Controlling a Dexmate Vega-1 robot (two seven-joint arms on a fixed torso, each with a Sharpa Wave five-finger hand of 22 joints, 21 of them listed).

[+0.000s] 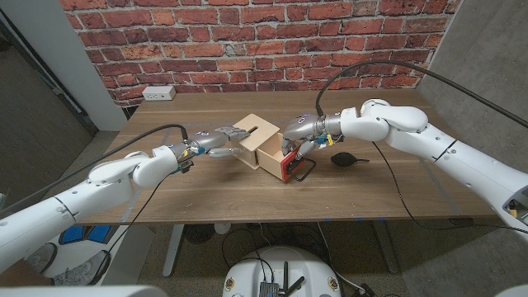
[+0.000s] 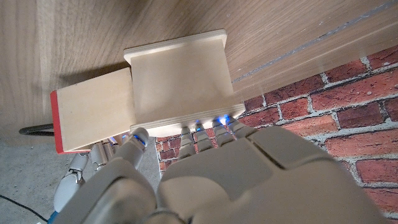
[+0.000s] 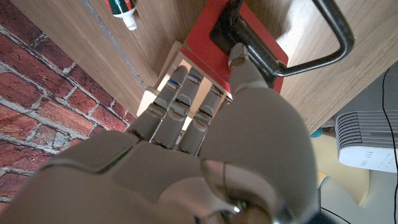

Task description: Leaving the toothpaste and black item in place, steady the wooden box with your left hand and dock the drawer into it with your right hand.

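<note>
The wooden box [image 1: 252,136] sits near the middle of the wooden surface [image 1: 206,190], and the drawer [image 1: 275,161] is partly inside it, not yet fully docked. In the left wrist view a good stretch of the drawer's plain wood body [image 2: 96,115] juts out of the box [image 2: 180,81], ending in its red front [image 2: 57,124].

The left hand [image 1: 210,140] is at the box's left side. Its fingertips [image 2: 214,127] press along the box's edge with the thumb at the adjoining side, so it is bracing the box rather than lifting it. This steadying part of the task looks to be in place.

The right hand [image 1: 301,136] is at the drawer's end. In the right wrist view its fingers [image 3: 186,99] lie over the top of the drawer and its thumb presses on the red front [image 3: 236,43] by the black wire handle [image 3: 311,43], so it grips the drawer's end, in position to push.

The toothpaste tube [image 3: 124,11] lies on the surface apart from the box, and the black item [image 1: 344,158] lies on the surface just to the right of the right hand, touched by neither hand.

What is left, judging from the exposed length, is the final push: sliding the drawer in until the red front meets the box, with the left hand resisting so the box does not slide.
</note>
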